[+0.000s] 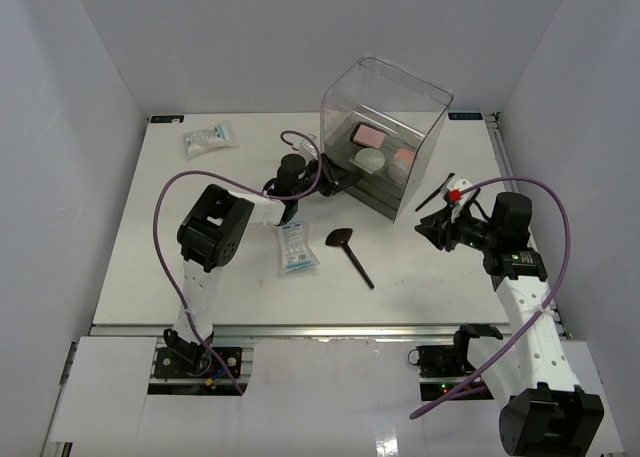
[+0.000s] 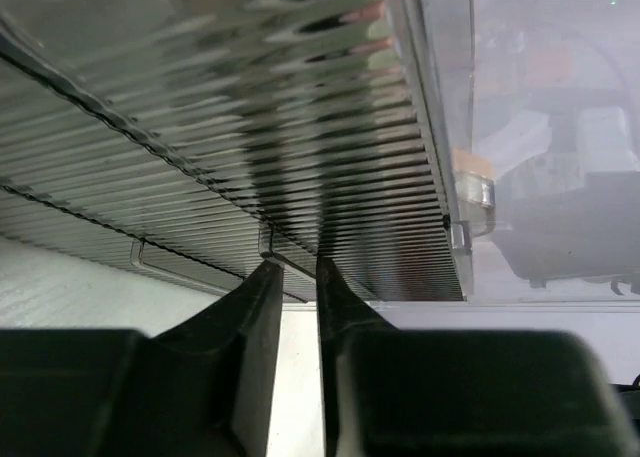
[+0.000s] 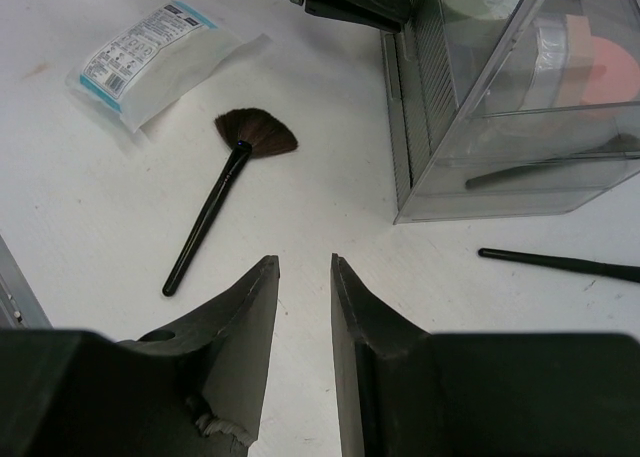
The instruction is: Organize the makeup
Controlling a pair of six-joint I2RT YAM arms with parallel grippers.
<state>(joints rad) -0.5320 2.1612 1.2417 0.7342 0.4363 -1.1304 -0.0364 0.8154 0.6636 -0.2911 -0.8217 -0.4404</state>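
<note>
A large clear plastic box stood toward the far right of the white surface, one corner turned toward the near edge. Its lower part held grey drawers with a ribbed front, and a clear handle bar ran along the bottom one. Plain white walls closed in the surface on three sides.
</note>
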